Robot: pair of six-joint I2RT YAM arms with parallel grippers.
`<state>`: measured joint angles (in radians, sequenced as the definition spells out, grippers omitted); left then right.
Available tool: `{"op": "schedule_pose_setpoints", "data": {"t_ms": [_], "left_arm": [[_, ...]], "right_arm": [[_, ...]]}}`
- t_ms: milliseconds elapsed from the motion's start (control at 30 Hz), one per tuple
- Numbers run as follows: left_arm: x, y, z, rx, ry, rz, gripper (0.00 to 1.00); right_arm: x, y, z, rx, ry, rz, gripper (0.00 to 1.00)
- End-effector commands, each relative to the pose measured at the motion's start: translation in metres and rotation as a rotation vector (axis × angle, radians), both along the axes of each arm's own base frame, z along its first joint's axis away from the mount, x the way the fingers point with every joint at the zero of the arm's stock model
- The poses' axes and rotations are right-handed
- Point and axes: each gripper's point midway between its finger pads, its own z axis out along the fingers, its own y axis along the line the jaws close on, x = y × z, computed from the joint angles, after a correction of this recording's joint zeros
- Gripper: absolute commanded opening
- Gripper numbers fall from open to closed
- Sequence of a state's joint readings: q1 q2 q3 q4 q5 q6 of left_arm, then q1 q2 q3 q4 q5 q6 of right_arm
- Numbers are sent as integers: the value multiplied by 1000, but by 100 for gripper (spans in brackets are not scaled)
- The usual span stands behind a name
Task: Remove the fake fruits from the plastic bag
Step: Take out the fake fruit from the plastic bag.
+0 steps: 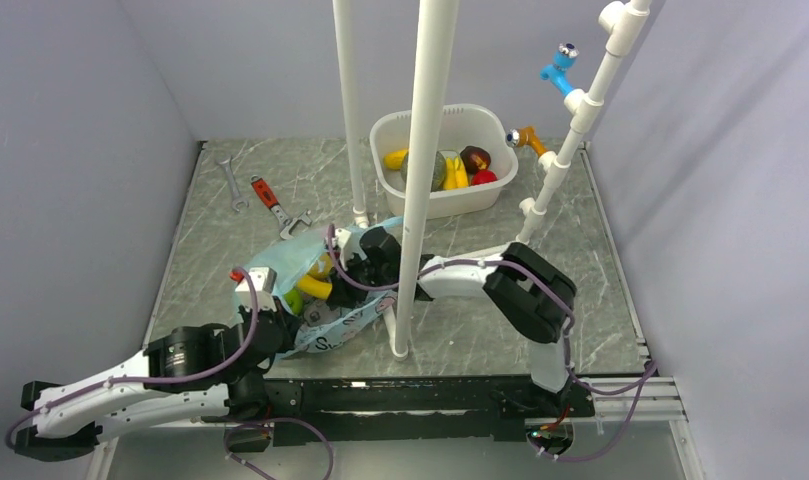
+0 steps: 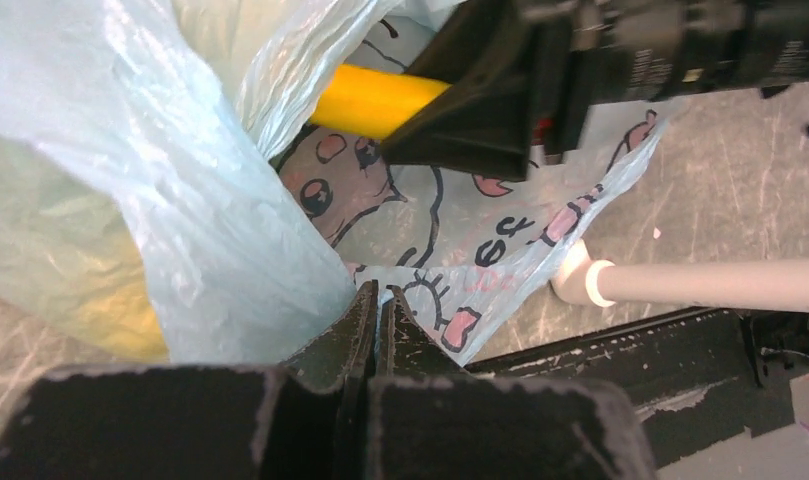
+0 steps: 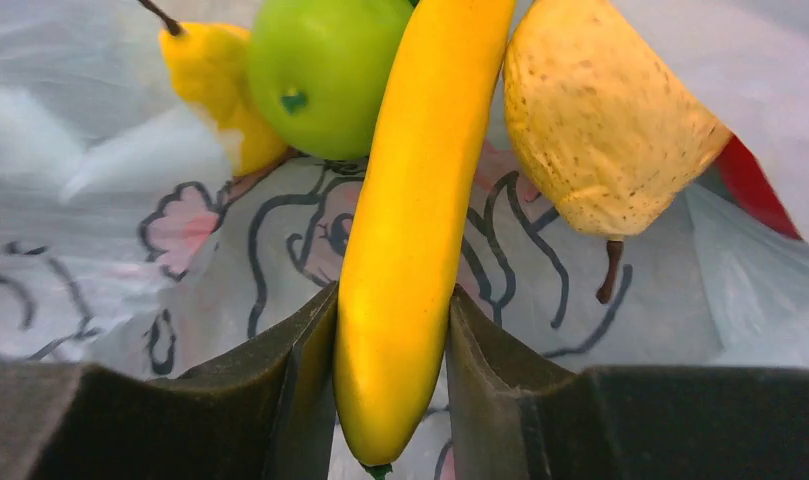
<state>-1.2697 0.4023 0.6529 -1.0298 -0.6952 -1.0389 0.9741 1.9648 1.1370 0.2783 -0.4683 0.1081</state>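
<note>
The plastic bag lies crumpled on the near-left part of the table, thin pale blue film printed with dark-outlined cartoon figures and pink patches. The fake fruits are glossy and sit in its open mouth. The banana is long and bright yellow. Beside it are a green apple, a pale speckled pear with a dark stem, and a smaller yellow fruit. A sliver of something red shows at the edge.

My right wrist camera gives the clearest look. The right gripper is closed on the banana, one finger pressed to each side of its lower end, and the other fruits lie just beyond on the film. The left wrist camera shows none of those fruits except a stretch of the banana and, dimly through the film, another yellow fruit. It does show the left gripper pinched fully shut, with the bag's film gathered at its tips.

Only the overhead view takes in the rest. A white tub stands at the far side, close to the bag's far edge, with more toy fruits inside. A red-handled wrench and a grey spanner lie beyond the bag. White poles rise from the surface — one stands between the camera and the right arm.

The table is grey-green with pale marble veining, and plain lavender-grey walls close it in on three sides.
</note>
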Motion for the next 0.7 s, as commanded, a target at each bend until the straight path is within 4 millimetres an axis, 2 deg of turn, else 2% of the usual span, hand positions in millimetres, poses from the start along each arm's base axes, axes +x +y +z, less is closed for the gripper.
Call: {"op": "schedule_pose_setpoints", "data": {"t_ms": [0, 100, 200, 367, 433, 533, 667], "left_arm": [[10, 20, 11, 9, -67, 79, 0], [11, 15, 12, 4, -90, 48, 0], [10, 14, 4, 12, -73, 51, 0], [11, 13, -15, 61, -48, 71, 0], [13, 12, -16, 76, -50, 86, 0], [21, 13, 2, 101, -92, 105, 0], [37, 11, 42, 136, -214, 113, 0]], "right_arm": [[26, -7, 60, 172, -20, -124, 0], [35, -20, 68, 210, 17, -157, 0], [37, -24, 77, 236, 33, -145, 0], [32, -25, 94, 290, 49, -124, 0], [26, -24, 101, 299, 71, -69, 0], [23, -27, 93, 222, 44, -34, 0], [16, -37, 82, 166, 19, -3, 0]]}}
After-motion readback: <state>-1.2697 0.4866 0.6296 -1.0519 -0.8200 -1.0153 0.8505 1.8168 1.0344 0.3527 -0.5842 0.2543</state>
